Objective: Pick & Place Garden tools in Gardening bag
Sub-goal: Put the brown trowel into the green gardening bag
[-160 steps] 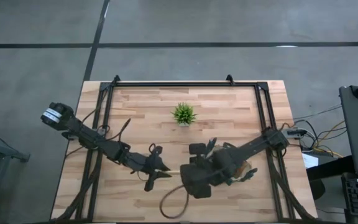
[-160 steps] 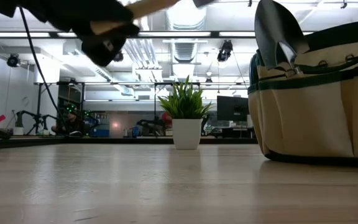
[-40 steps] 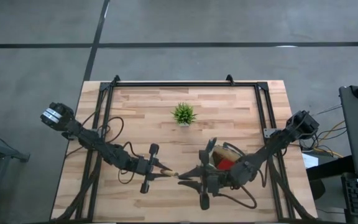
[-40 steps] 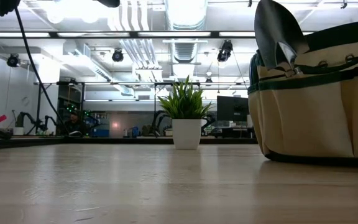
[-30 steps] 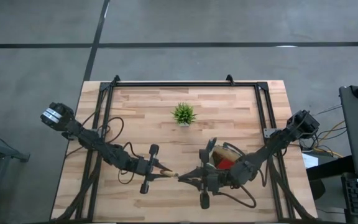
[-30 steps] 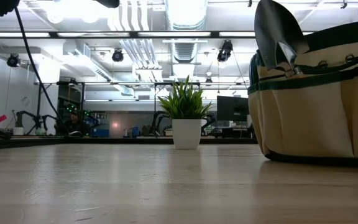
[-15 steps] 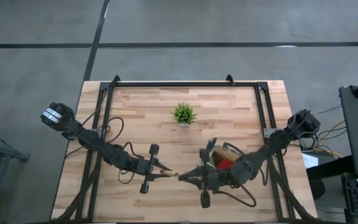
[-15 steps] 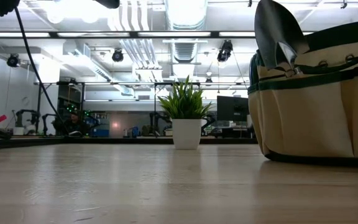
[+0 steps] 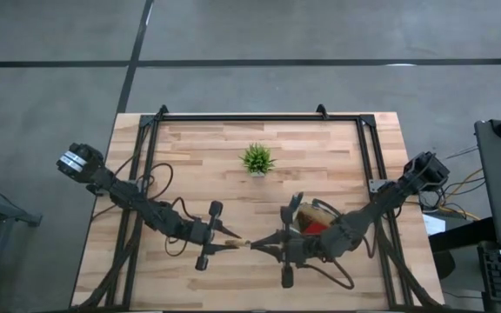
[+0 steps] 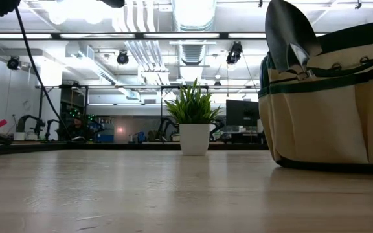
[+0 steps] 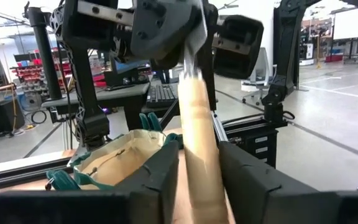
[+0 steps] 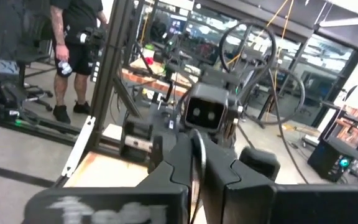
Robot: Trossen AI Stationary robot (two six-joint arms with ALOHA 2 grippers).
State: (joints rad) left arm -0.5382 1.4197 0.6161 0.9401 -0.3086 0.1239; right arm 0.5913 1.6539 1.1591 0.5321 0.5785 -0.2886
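A trowel [image 9: 249, 245] with a pale wooden handle [image 11: 199, 137] hangs level above the table's near middle, between my two grippers. My left gripper [image 9: 230, 236] is open, its fingers close on either side of the handle's free end; I cannot tell whether they touch it. My right gripper [image 9: 266, 247] is shut on the trowel's metal end. The olive-tan gardening bag [image 9: 318, 216] stands on the table under my right arm. It holds a red item [image 9: 317, 228], and a silver trowel blade [image 10: 290, 32] sticks up from it. My right gripper pinches the trowel's silver metal end [image 11: 191, 59] between its two fingers, a thin metal edge [image 12: 199, 152] showing between them. The fingers come level from the table's right and lie along the tool. The trowel is lifted clear, its handle pointing at my left gripper.
A small green potted plant [image 9: 257, 159] stands at the table's far middle. A black frame [image 9: 259, 117] runs round the table's edges. Bare wood lies to the left of the bag [image 10: 332, 97] in the low view. A person stands in the room beyond the table [image 12: 73, 50].
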